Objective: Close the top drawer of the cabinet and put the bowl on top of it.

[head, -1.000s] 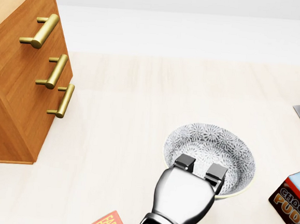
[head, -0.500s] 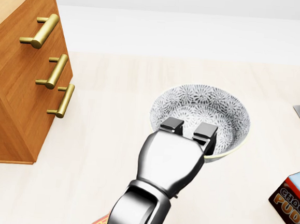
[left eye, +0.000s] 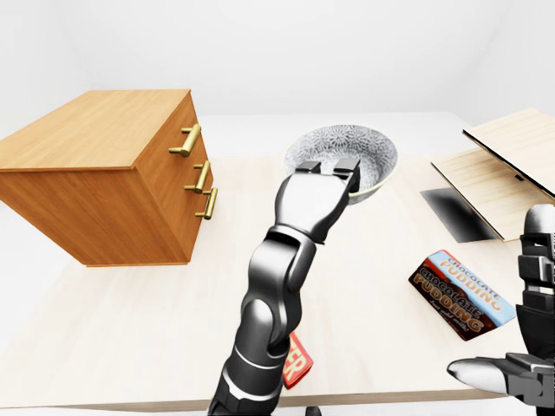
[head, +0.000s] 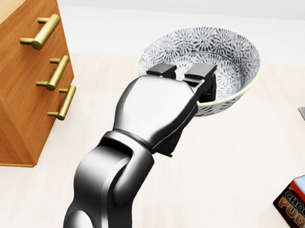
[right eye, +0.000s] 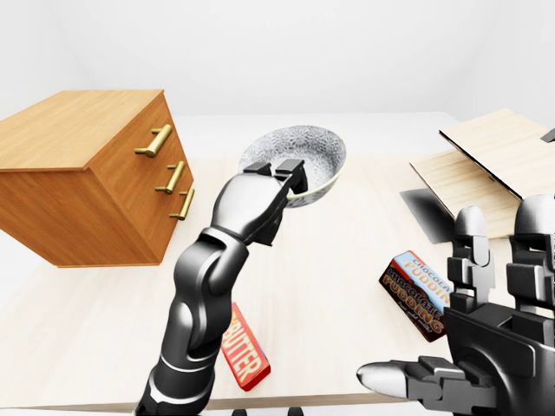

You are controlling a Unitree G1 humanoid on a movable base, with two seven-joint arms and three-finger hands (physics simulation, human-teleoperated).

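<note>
My left hand [head: 182, 71] is shut on the near rim of the grey-patterned bowl [head: 221, 50], with two fingers inside and the rest under the rim. The bowl hangs tilted above the table, to the right of the wooden cabinet [left eye: 95, 173] and about level with its top. The cabinet has three brass handles [head: 40, 31] down its face, and all drawer fronts look flush. At the lower right of the right-eye view my right hand [right eye: 468, 347] hovers open and holds nothing.
A chocolate pudding box [left eye: 464, 295] lies on the light table [left eye: 130, 321] at the right. A red butter box [right eye: 245, 347] lies near the table's bottom edge, under my left arm. Tilted wooden panels [left eye: 503, 165] stand at the right.
My left hand has lifted the bowl off the table, up and slightly left in the head view. The cabinet and the boxes have not moved.
</note>
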